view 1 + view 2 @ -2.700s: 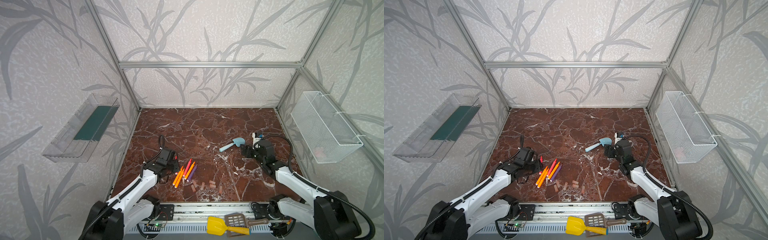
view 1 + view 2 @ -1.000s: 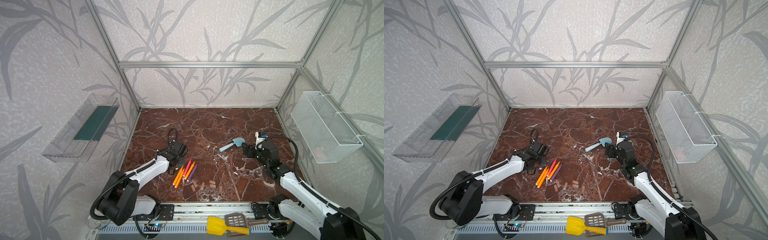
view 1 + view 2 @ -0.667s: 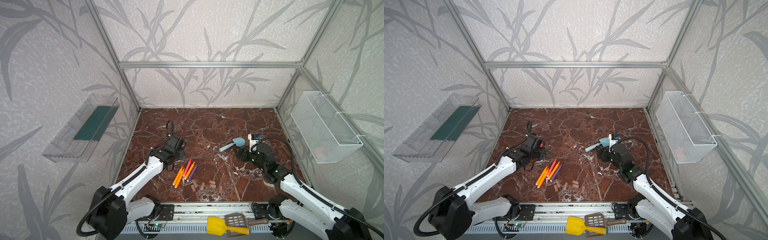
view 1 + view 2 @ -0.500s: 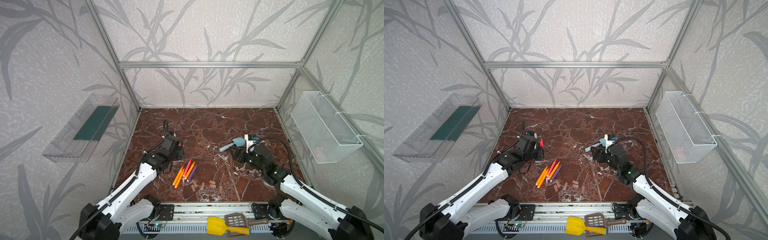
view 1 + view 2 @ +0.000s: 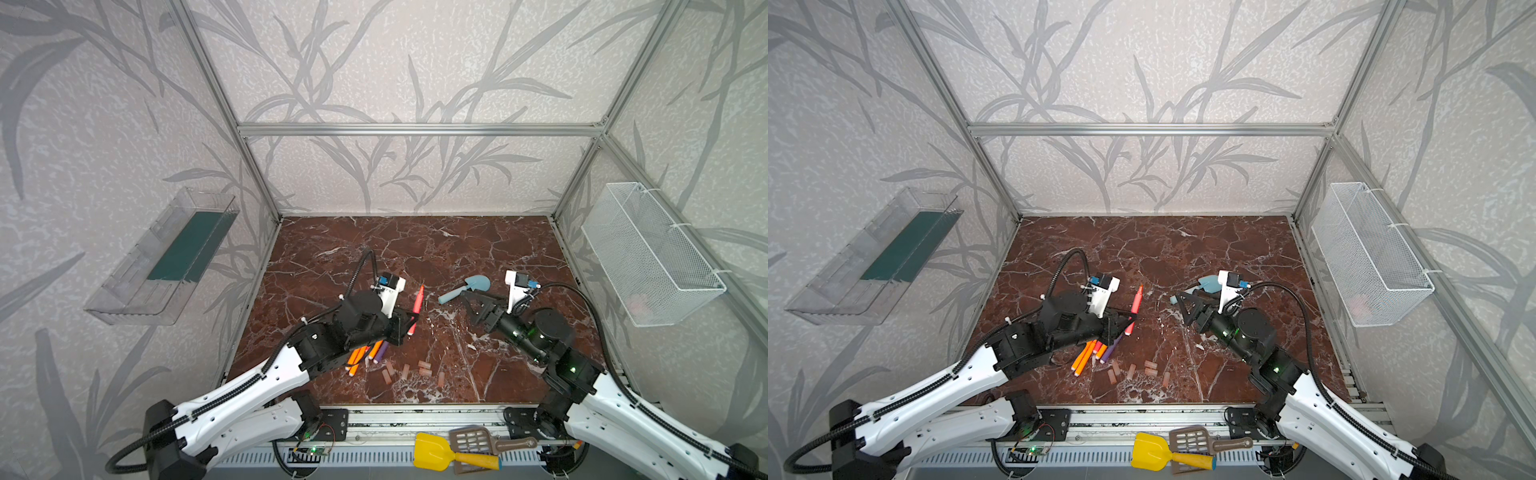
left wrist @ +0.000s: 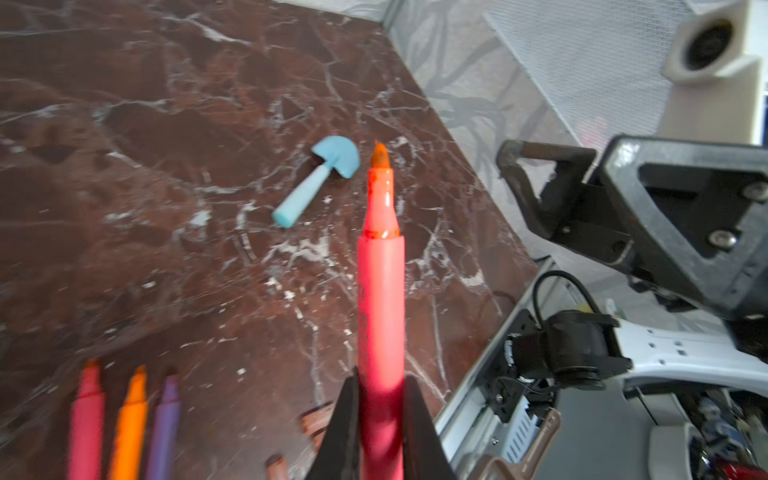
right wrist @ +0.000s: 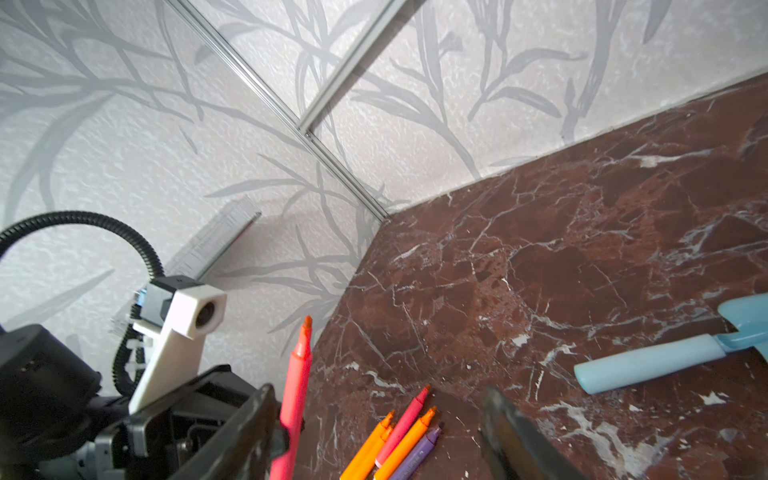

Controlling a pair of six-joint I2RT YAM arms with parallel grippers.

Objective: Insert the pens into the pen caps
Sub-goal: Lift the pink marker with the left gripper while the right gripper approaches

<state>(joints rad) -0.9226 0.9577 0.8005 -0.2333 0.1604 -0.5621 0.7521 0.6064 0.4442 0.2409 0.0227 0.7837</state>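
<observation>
On the desk (image 5: 415, 241), near the middle: held pen (image 5: 417, 305) up off the surface in the left end effector (image 5: 409, 323), tip toward the back edge. In front of it, toward the front-left corner, loose pens (image 5: 365, 353) bunched on the desk. Just right of them, nearer the front edge, caps (image 5: 409, 371) scattered. Right of centre, toy shovel (image 5: 465, 288), with the right end effector (image 5: 467, 307) just in front. On the right wall, basket (image 5: 648, 257); on the left wall, tray (image 5: 166, 257).

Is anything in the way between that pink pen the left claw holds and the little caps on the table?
Nothing visible. The left gripper holds the pink pen in the air; the pen caps lie loose nearer the front, other pens beside them, the blue shovel farther back.
</observation>
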